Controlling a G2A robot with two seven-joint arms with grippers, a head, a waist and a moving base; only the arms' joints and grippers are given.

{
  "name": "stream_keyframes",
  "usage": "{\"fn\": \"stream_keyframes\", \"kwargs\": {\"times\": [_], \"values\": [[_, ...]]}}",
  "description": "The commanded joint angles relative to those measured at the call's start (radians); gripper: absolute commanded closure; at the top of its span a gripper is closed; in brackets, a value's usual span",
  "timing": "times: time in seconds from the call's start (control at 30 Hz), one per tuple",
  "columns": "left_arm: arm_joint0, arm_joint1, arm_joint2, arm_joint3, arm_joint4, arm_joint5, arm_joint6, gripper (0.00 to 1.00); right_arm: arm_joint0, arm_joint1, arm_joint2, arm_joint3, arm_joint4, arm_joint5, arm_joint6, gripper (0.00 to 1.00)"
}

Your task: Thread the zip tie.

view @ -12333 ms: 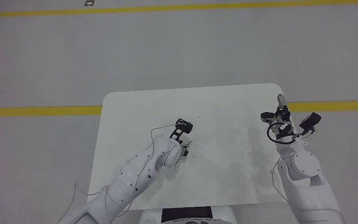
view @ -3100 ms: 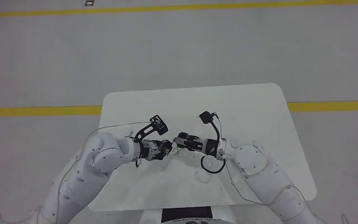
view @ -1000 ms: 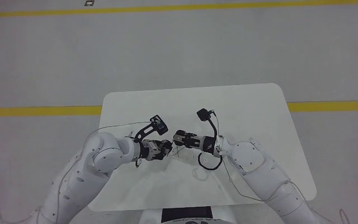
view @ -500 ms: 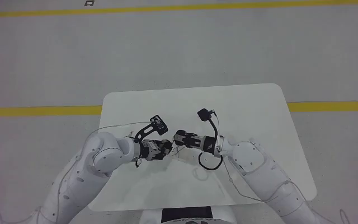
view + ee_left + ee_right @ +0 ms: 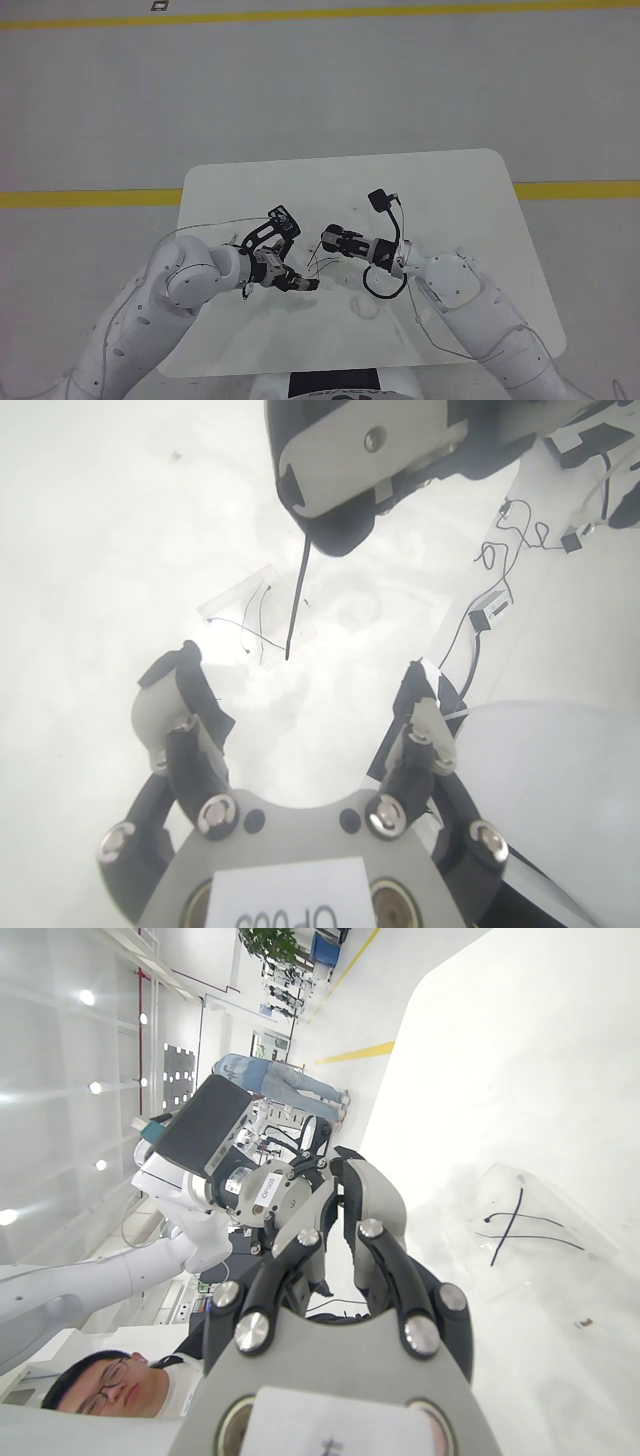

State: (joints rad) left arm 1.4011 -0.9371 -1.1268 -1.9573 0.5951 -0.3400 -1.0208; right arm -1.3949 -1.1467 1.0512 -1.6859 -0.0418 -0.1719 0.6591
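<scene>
Left end effector [image 5: 300,658] drawn back and open, right end effector [image 5: 344,1173] shifted away holding zip tie [image 5: 298,600]

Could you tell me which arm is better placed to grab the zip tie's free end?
Left: the left claw is open, facing the dangling zip tie that the right claw holds.

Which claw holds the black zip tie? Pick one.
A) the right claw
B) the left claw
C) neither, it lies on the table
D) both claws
A: in the left wrist view the right claw is shut on the zip tie, which hangs from its tips, while the left claw stands open with nothing in it.
</scene>
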Motion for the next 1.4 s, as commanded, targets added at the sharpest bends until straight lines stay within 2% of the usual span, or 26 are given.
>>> {"fn": "stream_keyframes", "kwargs": {"times": [0.0,0.17,0.27,0.37,0.4,0.57,0.7,0.77,1.0,1.07,1.17,1.27,1.37], "values": [[0.0,0.0,0.0,0.0,0.0,0.0,0.0,0.0,0.0,0.0,0.0,0.0,0.0,0.0,0.0,1.0],[0.0,0.0,0.0,0.0,0.0,0.0,0.0,0.0,0.0,0.0,0.0,0.0,0.0,0.0,0.0,1.0],[0.009,-0.002,-0.002,0.042,-0.081,0.0,0.066,0.0,-0.009,-0.001,0.003,0.002,0.004,0.002,-0.029,1.0],[0.018,0.002,-0.02,0.087,-0.24,0.0,0.116,0.0,-0.029,0.002,0.026,0.008,0.04,-0.02,-0.048,1.0],[0.022,0.004,-0.03,0.103,-0.321,0.0,0.14,0.0,-0.04,0.002,0.036,0.01,0.072,-0.036,-0.051,1.0],[0.019,0.012,-0.049,0.131,-0.591,0.0,0.135,0.0,-0.063,0.005,0.067,0.031,0.173,-0.098,-0.044,1.0],[0.023,0.004,-0.073,0.198,-0.785,0.0,0.136,0.0,-0.069,0.0,0.081,0.058,0.273,-0.148,-0.07,1.0],[0.022,0.003,-0.075,0.201,-0.787,0.0,0.132,0.0,-0.07,-0.002,0.082,0.064,0.313,-0.167,-0.07,1.0],[0.022,0.003,-0.075,0.202,-0.788,0.001,0.138,0.0,-0.071,-0.002,0.081,0.063,0.314,-0.166,-0.073,1.0],[0.021,-0.001,-0.067,0.232,-0.791,0.0,0.179,0.0,-0.075,-0.005,0.074,0.058,0.347,-0.167,-0.078,1.0],[0.013,-0.01,-0.052,0.261,-0.87,0.0,0.206,0.0,-0.079,-0.01,0.078,0.064,0.404,-0.168,-0.087,1.0],[0.008,-0.024,-0.046,0.289,-0.982,0.0,0.189,0.0,-0.086,-0.017,0.078,0.065,0.479,-0.168,-0.075,1.0],[-0.002,-0.041,-0.052,0.319,-1.032,0.0,0.156,0.0,-0.087,-0.025,0.08,0.075,0.528,-0.168,-0.06,1.0]]}}
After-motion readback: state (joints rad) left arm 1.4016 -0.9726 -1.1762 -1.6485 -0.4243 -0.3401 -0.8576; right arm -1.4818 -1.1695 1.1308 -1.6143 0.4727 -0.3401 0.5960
